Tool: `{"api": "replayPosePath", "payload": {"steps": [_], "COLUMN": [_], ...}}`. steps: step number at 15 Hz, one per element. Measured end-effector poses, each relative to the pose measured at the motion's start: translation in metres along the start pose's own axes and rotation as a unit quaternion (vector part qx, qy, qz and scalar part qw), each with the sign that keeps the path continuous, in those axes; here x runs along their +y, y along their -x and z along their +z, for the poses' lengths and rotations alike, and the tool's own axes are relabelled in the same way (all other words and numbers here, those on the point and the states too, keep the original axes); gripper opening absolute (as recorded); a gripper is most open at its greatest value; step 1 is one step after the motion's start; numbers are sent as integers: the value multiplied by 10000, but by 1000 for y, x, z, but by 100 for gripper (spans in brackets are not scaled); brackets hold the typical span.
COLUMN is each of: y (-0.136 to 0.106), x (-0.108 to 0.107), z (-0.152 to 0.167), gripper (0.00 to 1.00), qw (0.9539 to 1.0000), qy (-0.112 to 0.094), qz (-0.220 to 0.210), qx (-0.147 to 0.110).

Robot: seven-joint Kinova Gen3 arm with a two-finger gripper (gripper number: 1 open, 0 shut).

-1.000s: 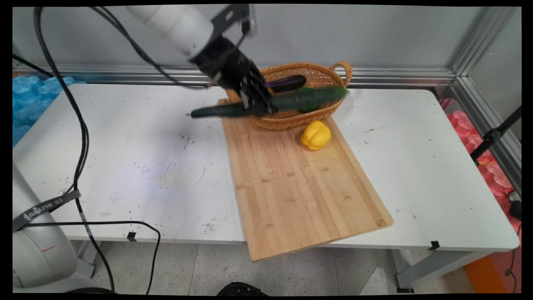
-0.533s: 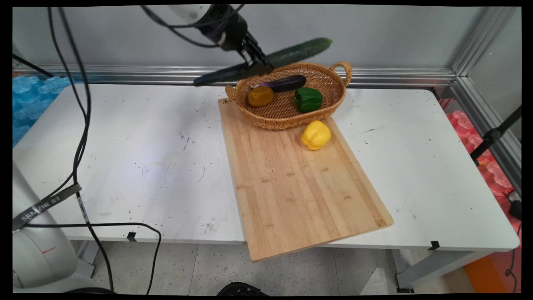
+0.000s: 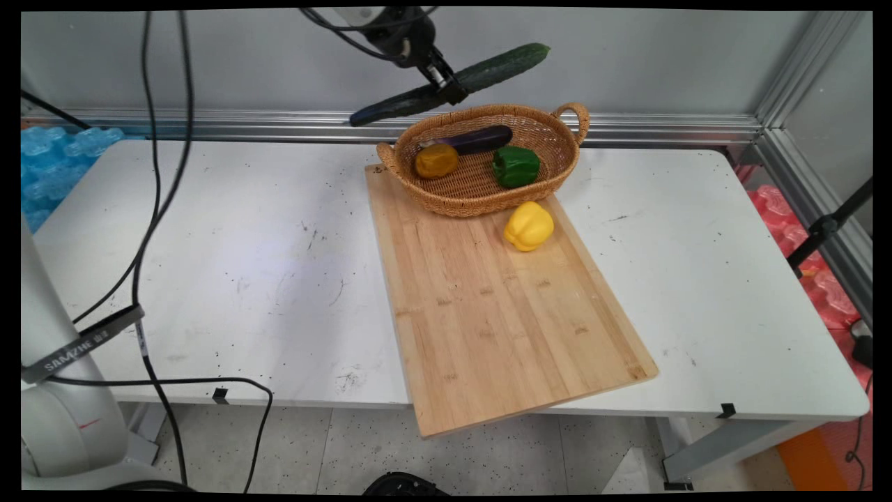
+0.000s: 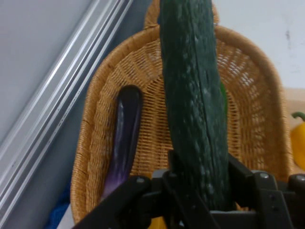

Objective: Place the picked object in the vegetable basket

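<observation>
My gripper (image 3: 447, 86) hangs high above the wicker basket (image 3: 550, 183), shut on a long dark green cucumber (image 3: 474, 80) near its middle. The cucumber tilts, its right end higher. In the hand view the cucumber (image 4: 193, 95) runs up from between the fingers, over the basket (image 4: 257, 71). Inside the basket lie a purple eggplant (image 3: 477, 139), an orange-brown round vegetable (image 3: 436, 160) and a green pepper (image 3: 516, 166). The eggplant (image 4: 123, 138) shows left of the cucumber in the hand view.
A yellow pepper (image 3: 529, 225) sits on the wooden cutting board (image 3: 488, 314), just in front of the basket. The board overhangs the table's (image 3: 230, 265) near edge. Black cables (image 3: 150, 209) hang at the left. An aluminium rail (image 3: 662, 129) runs along the back.
The gripper carried the cucumber back over the basket, away from the camera, then shifted slightly right and farther back. The vegetables in the basket became visible.
</observation>
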Motion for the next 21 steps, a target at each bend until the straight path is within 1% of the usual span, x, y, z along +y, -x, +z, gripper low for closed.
{"api": "replayPosePath", "payload": {"steps": [3,7,10,18,21], "y": [-8,-17,-20,-23,-21], "x": [-4,-8,-7,3,5], "z": [20,59,89,143,159], "gripper": [0,0,0,0,0], "qw": [9999,9986,9963,9897,9873], "qy": [-52,-142,-173,-153,-163], "qz": [-139,-446,-716,-1174,-1262], "qx": [-72,-263,-445,-811,-951]}}
